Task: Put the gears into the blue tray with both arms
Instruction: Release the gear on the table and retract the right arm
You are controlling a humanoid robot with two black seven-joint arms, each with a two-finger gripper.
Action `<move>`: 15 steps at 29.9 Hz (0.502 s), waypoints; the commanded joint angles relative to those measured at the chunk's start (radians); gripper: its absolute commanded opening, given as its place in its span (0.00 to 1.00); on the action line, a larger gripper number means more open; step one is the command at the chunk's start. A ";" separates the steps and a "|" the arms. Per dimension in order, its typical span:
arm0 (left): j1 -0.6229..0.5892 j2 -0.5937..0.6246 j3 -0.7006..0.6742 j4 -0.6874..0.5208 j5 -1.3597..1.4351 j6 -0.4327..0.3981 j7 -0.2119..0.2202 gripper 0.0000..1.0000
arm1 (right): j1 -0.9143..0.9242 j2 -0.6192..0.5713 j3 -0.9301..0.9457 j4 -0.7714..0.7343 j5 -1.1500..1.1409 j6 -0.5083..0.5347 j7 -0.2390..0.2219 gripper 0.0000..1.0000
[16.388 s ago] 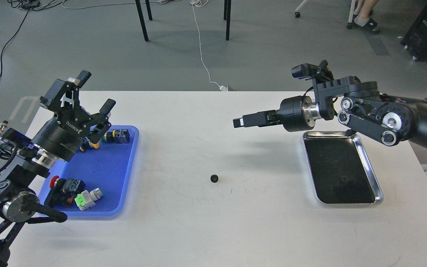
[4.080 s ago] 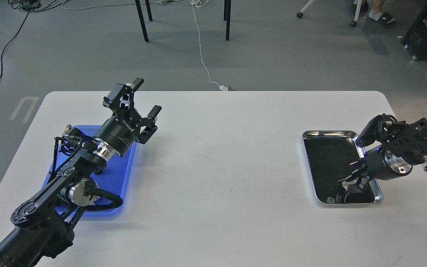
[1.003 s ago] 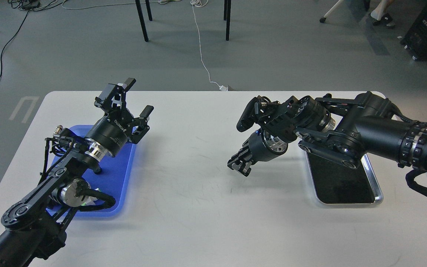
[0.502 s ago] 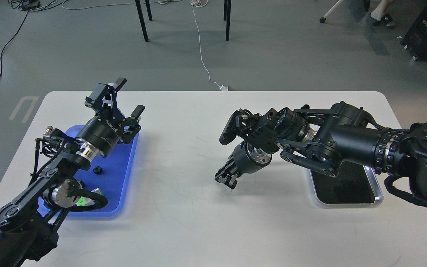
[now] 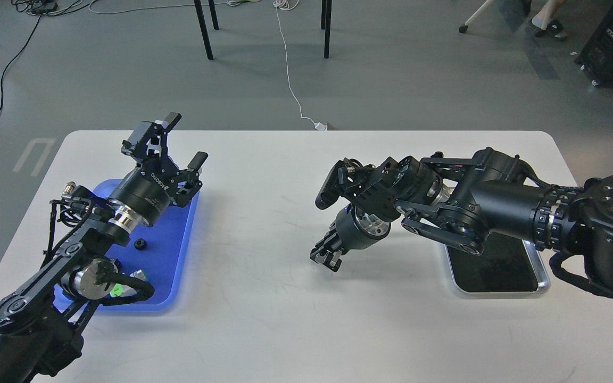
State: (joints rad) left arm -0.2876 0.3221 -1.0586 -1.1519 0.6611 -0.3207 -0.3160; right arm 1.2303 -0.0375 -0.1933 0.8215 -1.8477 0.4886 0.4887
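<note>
right black two-finger gripper (image 5: pixel 325 259) hangs low over the middle of the white table (image 5: pixel 296 308), fingers close together; i cannot tell if it holds a gear. if it does, the gear could slip out and roll off. one small black toothed gear (image 5: pixel 139 244) lies in the flat bright-blue plastic tray (image 5: pixel 179 250). the shiny steel tray (image 5: pixel 543 279) looks bare. left black gripper (image 5: pixel 181 139) is wide and holds nothing above the blue tray's far end.
</note>
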 commanded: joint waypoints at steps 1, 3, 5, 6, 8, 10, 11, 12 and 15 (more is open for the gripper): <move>0.002 0.000 0.000 0.000 0.000 0.000 0.000 0.98 | 0.002 0.002 0.000 -0.012 0.033 0.000 0.000 0.60; 0.002 0.000 0.000 0.000 0.000 0.000 0.000 0.98 | 0.005 -0.001 0.000 -0.013 0.064 0.000 0.000 0.72; 0.002 0.002 0.000 0.000 0.000 0.000 0.000 0.98 | 0.012 -0.010 0.000 -0.012 0.094 0.000 0.000 0.76; 0.002 0.002 0.000 -0.002 0.000 0.000 0.000 0.98 | 0.018 -0.025 0.000 -0.012 0.106 0.000 0.000 0.77; 0.002 0.003 0.000 -0.002 0.000 0.000 0.000 0.98 | 0.032 -0.077 0.009 -0.002 0.140 0.000 0.000 0.80; 0.002 0.006 0.000 -0.002 0.000 0.000 -0.003 0.98 | 0.049 -0.143 0.011 0.019 0.186 0.000 0.000 0.82; 0.002 0.009 0.000 -0.002 0.000 0.000 -0.003 0.98 | 0.051 -0.177 0.012 0.030 0.211 0.000 0.000 0.84; 0.002 0.009 0.000 -0.002 0.000 0.000 -0.005 0.98 | 0.051 -0.218 0.017 0.040 0.241 0.000 0.000 0.86; 0.002 0.012 0.000 -0.002 0.000 0.000 -0.005 0.98 | 0.028 -0.339 0.064 0.065 0.367 0.000 0.000 0.92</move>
State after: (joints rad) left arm -0.2852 0.3320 -1.0586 -1.1539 0.6611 -0.3207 -0.3201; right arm 1.2768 -0.2700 -0.1696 0.8640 -1.5905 0.4887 0.4886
